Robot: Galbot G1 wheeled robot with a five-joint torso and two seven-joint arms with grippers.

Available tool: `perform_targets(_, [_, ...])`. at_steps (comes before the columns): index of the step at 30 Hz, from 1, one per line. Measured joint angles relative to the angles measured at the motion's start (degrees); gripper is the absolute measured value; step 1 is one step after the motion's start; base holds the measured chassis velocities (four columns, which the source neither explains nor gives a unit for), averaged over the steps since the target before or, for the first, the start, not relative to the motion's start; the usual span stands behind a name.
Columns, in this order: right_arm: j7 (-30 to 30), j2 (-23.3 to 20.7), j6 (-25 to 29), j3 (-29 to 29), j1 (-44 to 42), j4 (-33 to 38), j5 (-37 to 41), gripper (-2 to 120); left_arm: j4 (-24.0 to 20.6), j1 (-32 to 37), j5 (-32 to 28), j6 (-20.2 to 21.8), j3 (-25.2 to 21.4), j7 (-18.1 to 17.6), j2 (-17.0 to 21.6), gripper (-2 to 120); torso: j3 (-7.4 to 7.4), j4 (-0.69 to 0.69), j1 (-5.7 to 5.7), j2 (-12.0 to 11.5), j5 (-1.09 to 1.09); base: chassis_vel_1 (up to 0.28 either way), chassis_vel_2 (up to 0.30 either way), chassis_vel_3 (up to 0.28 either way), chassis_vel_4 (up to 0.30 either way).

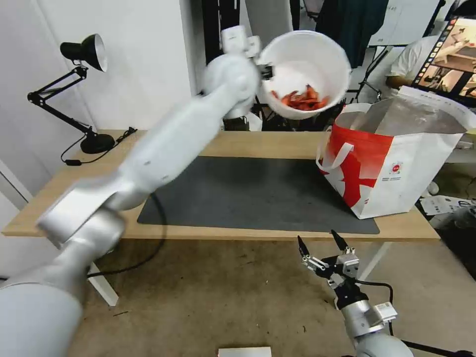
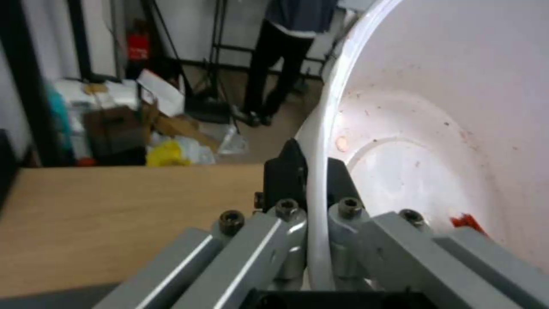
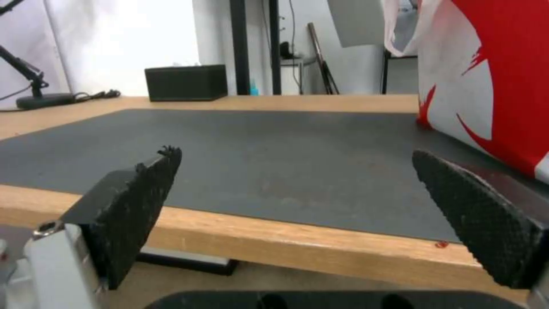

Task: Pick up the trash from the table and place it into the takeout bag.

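Observation:
My left gripper (image 1: 265, 72) is shut on the rim of a white bowl (image 1: 305, 54) holding red scraps (image 1: 301, 99), raised high above the table's far edge and tilted toward me, just left of the takeout bag (image 1: 396, 163). In the left wrist view its black fingers (image 2: 286, 171) pinch the bowl's rim (image 2: 317, 171), one on each side. The white and red bag stands open on the table (image 1: 248, 144) at the right end, foil lining showing. My right gripper (image 1: 322, 243) is held open in front of the table's front edge, a little above the tabletop, pads (image 3: 137, 189) wide apart with nothing between them.
A dark grey mat (image 1: 258, 193) covers the table's middle. A black desk lamp (image 1: 82, 54) stands at the far left corner. A black tissue box (image 3: 186, 82) sits at the back edge. A tiny red scrap (image 3: 441, 244) lies on the front edge.

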Motion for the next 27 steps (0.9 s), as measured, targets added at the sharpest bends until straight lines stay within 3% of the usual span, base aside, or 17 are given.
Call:
perform_targets(1, [0.00,0.00,0.00,0.00,0.00,0.00,0.00,100,1.80,-0.22,0.13,0.33,0.02,-0.15,-2.76,0,0.00,-0.02,0.00,0.00,0.00,0.000,0.000,0.000,0.000])
perform_targets(4, [0.00,0.00,0.00,0.00,0.00,0.00,0.00,100,4.17,-0.64,0.14,0.21,0.05,-0.44,-5.54,0,0.00,-0.03,0.00,0.00,0.00,0.000,0.000,0.000,0.000])
perform_targets(11, [0.00,0.00,0.00,0.00,0.00,0.00,0.00,100,4.94,-0.93,0.53,-0.60,2.04,1.63,-5.85,0,0.00,0.02,0.00,0.00,-0.02,0.000,0.000,0.000,0.000])
perform_targets(13, [0.00,0.00,0.00,0.00,0.00,0.00,0.00,100,4.89,-0.55,2.33,-1.42,2.48,5.11,-5.62,0,0.00,0.02,0.00,0.00,-0.02,0.000,0.000,0.000,0.000])
perform_targets(18, [0.00,0.00,0.00,0.00,0.00,0.00,0.00,100,4.64,-0.82,7.87,-4.63,4.69,9.44,-5.49,0,0.00,0.00,0.00,0.00,-0.02,0.000,0.000,0.000,0.000])
perform_targets(21, [0.00,0.00,0.00,0.00,0.00,0.00,0.00,100,5.09,-1.95,12.39,-9.54,7.14,14.32,-5.49,0,-0.01,-0.01,-0.01,0.01,-0.02,0.000,0.000,0.000,0.000])
perform_targets(27, [0.00,0.00,0.00,0.00,0.00,0.00,0.00,100,6.52,-2.75,15.12,-12.22,9.83,15.02,-5.47,0,0.00,-0.01,0.00,0.00,-0.02,0.000,0.000,0.000,0.000])
